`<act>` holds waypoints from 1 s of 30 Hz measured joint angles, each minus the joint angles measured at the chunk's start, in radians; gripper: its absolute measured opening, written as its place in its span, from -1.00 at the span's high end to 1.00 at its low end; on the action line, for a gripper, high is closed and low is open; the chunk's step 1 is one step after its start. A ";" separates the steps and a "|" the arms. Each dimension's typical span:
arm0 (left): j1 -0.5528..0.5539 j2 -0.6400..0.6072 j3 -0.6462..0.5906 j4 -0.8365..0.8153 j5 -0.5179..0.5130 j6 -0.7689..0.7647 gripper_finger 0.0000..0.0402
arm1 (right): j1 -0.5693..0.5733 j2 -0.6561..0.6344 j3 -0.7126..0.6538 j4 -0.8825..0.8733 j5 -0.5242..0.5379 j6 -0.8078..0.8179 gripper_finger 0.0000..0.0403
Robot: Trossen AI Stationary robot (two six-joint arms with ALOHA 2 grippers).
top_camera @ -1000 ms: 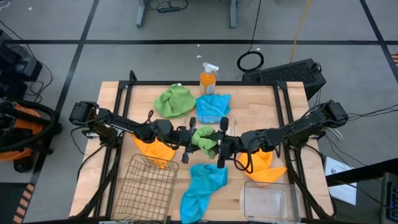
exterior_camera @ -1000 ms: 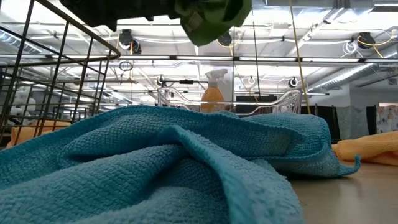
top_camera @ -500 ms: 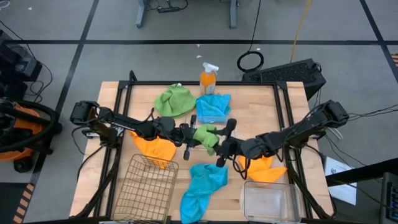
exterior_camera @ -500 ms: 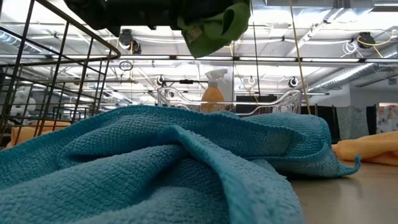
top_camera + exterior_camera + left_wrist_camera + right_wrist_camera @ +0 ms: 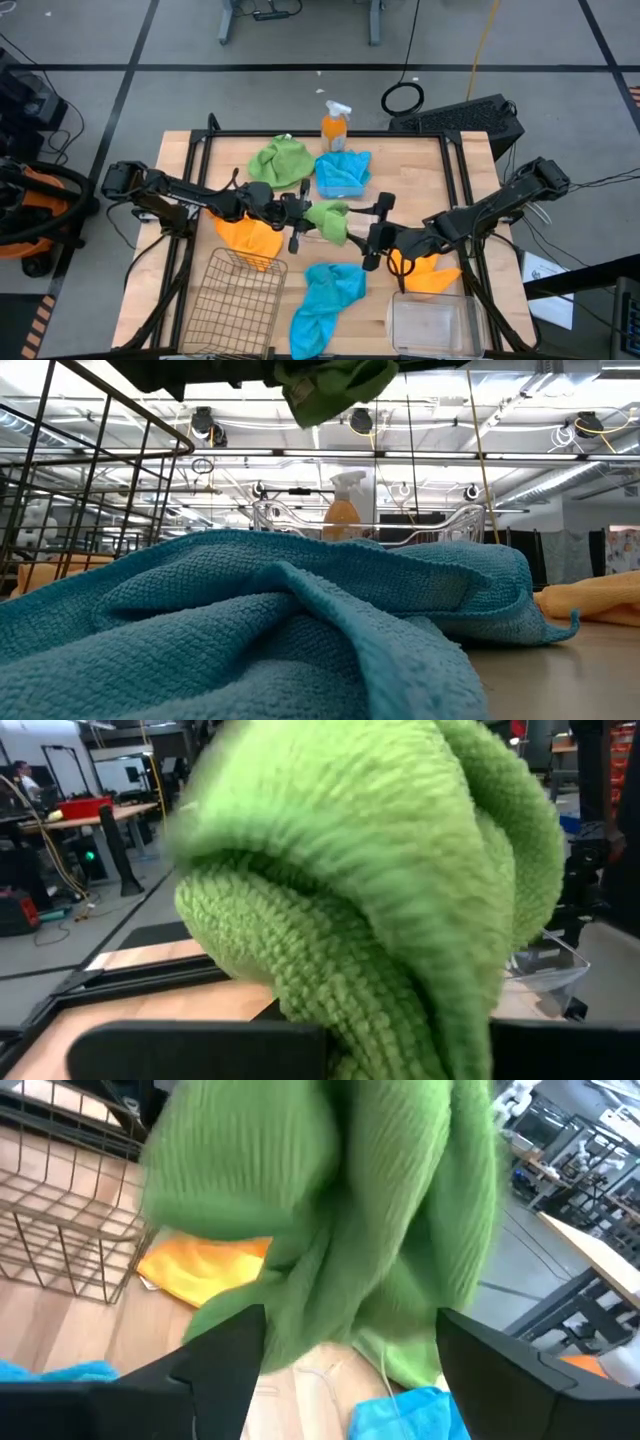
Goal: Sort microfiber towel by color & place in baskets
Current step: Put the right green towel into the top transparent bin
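Green towel held aloft at table centre
I see left gripper [image 5: 298,218] clamped on green towel [image 5: 328,219] above a clear plastic basket; right gripper [image 5: 372,232] spread wide beside it, empty; wire basket [image 5: 235,303] near the front edge

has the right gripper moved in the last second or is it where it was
Yes. In the high view the right gripper, jaws open, has backed away from the green towel held by the left gripper, shifting rightward toward the orange towel near the table's right edge.

Grey floor [image 5: 120,60] with dark lines surrounds the wooden table [image 5: 420,170]; ceiling lights, seemingly.
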 joint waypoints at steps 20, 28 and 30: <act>0.005 -0.054 -0.006 -0.133 -0.111 0.133 0.85 | -0.011 -0.025 0.000 0.171 -0.077 0.250 -0.48; 0.005 -0.054 -0.006 -0.133 -0.111 0.182 0.85 | -0.065 -0.025 0.001 0.235 -0.158 0.228 -0.58; 0.005 -0.054 -0.006 -0.133 -0.111 0.183 0.85 | -0.077 -0.018 0.001 0.262 -0.188 0.211 -0.58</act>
